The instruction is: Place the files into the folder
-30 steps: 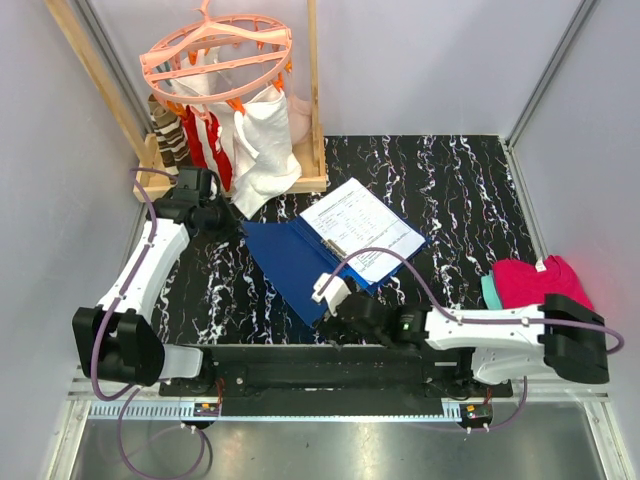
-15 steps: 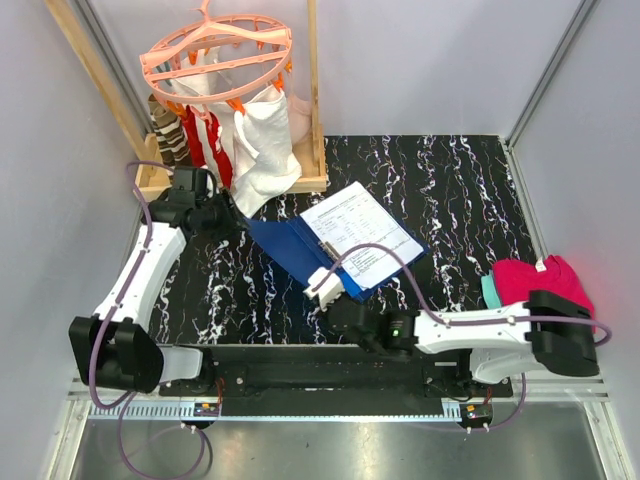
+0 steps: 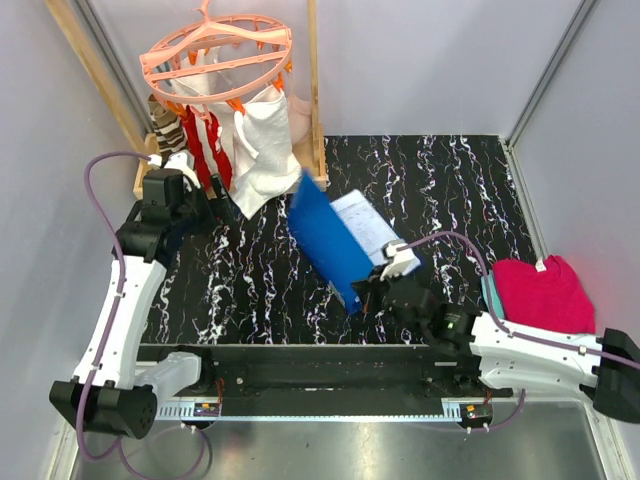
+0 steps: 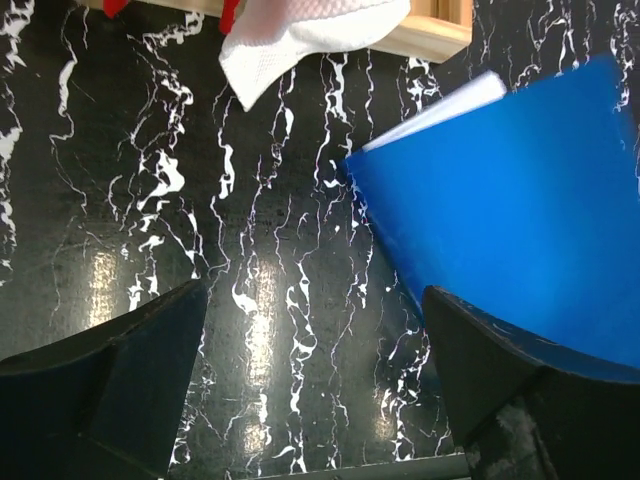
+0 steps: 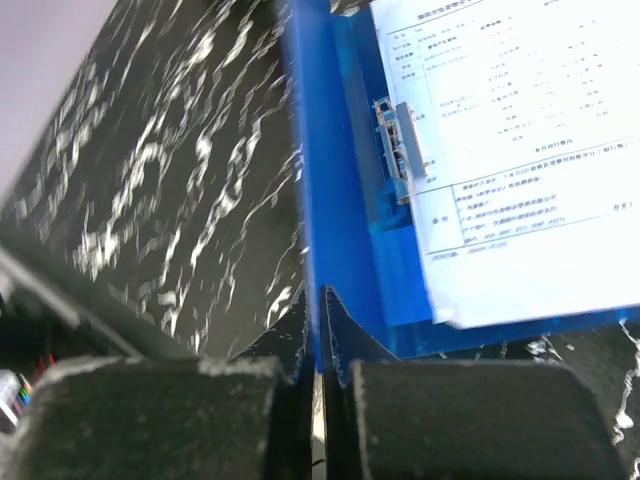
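The blue folder [image 3: 328,243] lies open on the black marbled table, its left cover raised steeply on edge. The files [image 3: 367,224], white printed sheets, lie on its right half under the metal clip [image 5: 400,150]. My right gripper [image 3: 362,296] is shut on the near edge of the raised cover; in the right wrist view its jaws [image 5: 320,300] pinch the blue folder [image 5: 340,200] beside the files [image 5: 510,150]. My left gripper [image 3: 192,212] hangs open to the left of the folder, holding nothing. In the left wrist view the folder [image 4: 510,200] shows past the right finger [image 4: 520,390].
A wooden rack [image 3: 315,100] with a pink round hanger [image 3: 215,55] and a hanging white cloth bag [image 3: 265,150] stands at the back left. Folded magenta cloth [image 3: 540,290] lies at the right edge. Grey walls close in both sides.
My right gripper shut on the near edge of the folder's left cover and swung it up towards the files. My left gripper opened and drew back to the left.
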Motion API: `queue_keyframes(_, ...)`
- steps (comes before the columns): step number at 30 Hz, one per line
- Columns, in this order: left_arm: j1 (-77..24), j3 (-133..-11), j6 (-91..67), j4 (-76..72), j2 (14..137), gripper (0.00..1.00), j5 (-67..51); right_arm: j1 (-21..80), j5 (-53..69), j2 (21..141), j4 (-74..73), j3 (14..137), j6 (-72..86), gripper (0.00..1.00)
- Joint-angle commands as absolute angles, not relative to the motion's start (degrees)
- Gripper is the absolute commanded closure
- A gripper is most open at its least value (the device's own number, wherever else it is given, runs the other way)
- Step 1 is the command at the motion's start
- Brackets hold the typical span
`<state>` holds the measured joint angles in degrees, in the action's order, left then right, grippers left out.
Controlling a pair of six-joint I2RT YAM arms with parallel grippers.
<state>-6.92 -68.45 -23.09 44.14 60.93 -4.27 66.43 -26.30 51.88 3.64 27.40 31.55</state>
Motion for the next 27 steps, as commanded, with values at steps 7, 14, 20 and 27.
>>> queue_keyframes(7,-8.0,-66.4,-23.6,39.6,58.9,0.07,-12.8,51.7,-12.2,48.5,-6.2,24.9,47.5,1.0)
queue_keyframes(14,-18.7,-65.9,-27.4,36.3,65.9,0.05,-11.0,43.9,-7.8,49.3,-7.3,22.9,50.3,1.0)
queue_keyframes(20,-28.3,-66.5,-30.9,31.5,75.1,0.1,-7.8,36.8,-2.6,52.8,-8.2,22.7,48.5,1.0)
queue_keyframes(27,-35.1,-66.0,-33.5,23.2,86.0,0.1,-8.6,33.4,-5.5,54.8,-12.0,22.7,48.6,1.0)
